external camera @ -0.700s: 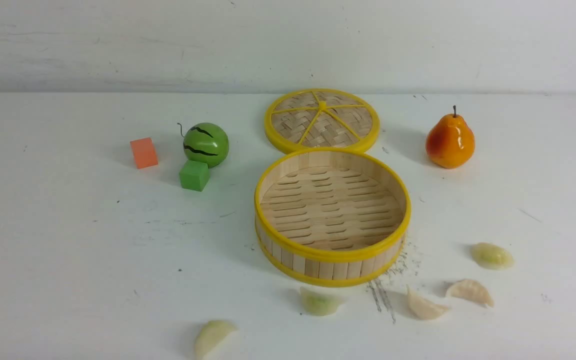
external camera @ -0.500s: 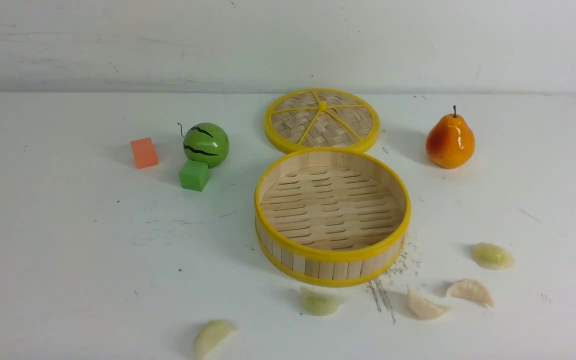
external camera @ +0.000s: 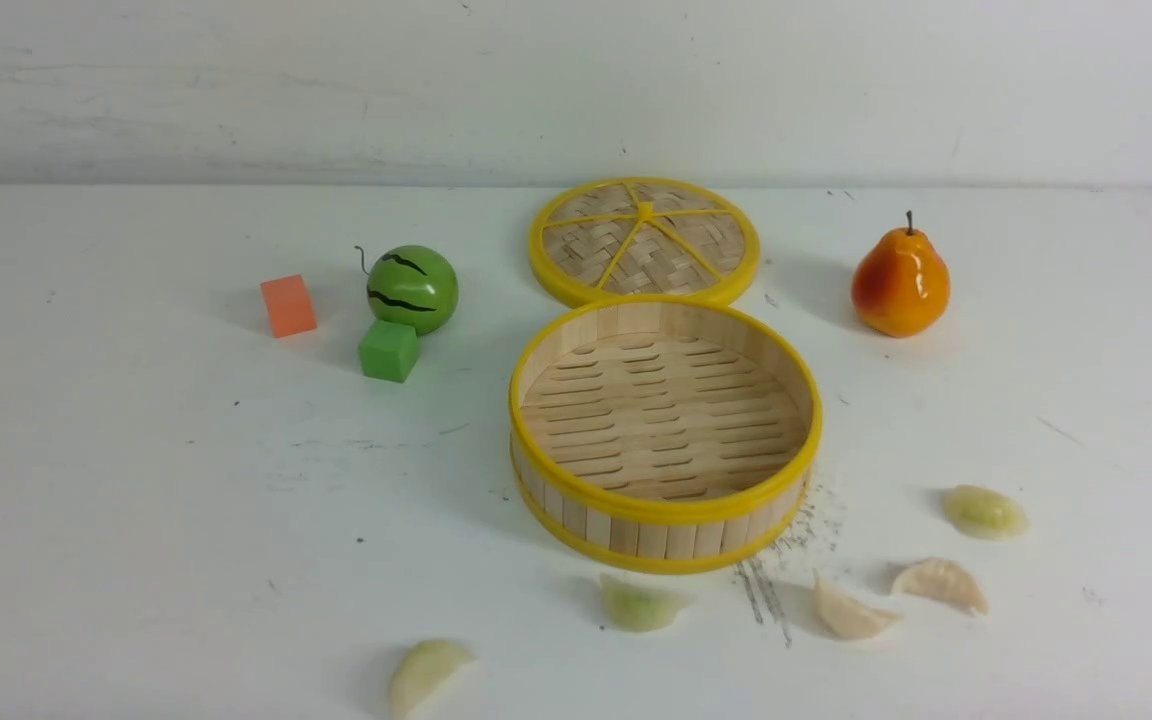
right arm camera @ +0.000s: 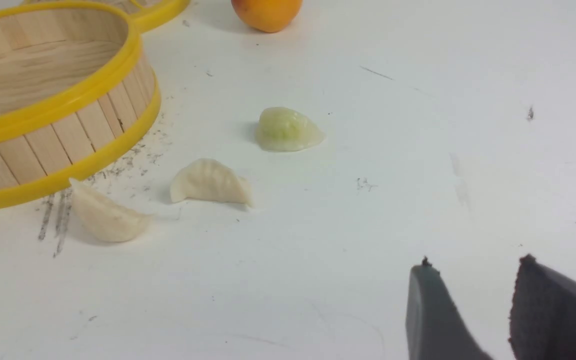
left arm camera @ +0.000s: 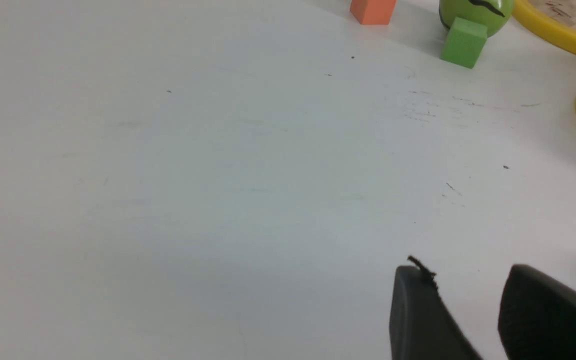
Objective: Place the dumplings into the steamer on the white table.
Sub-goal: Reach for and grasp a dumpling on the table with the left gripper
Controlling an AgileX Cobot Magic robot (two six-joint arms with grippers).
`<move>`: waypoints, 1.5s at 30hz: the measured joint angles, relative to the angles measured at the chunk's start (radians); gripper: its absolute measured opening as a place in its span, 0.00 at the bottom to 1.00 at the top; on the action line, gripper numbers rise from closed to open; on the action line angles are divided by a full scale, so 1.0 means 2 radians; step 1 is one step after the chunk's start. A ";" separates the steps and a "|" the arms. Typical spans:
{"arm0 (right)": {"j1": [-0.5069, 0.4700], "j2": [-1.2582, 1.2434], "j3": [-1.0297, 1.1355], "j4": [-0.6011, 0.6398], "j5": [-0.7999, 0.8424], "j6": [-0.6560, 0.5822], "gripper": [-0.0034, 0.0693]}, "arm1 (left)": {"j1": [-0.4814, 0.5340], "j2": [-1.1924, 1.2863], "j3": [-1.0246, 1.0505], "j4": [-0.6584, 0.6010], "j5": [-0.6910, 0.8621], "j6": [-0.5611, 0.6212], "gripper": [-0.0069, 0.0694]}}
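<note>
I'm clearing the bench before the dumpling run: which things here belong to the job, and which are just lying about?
Job: five dumplings, steamer and its woven lid, white table.
Lying about: pear, toy watermelon, orange cube, green cube.

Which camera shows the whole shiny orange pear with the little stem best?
The front view: the shiny orange toy pear stands whole there, stem and all. The right wrist view catches only its lower part at the picture's edge. The left wrist view misses it.
</note>
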 joint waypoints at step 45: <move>0.000 0.000 0.000 -0.025 0.000 0.000 0.38 | 0.000 0.000 0.000 0.000 0.000 0.000 0.40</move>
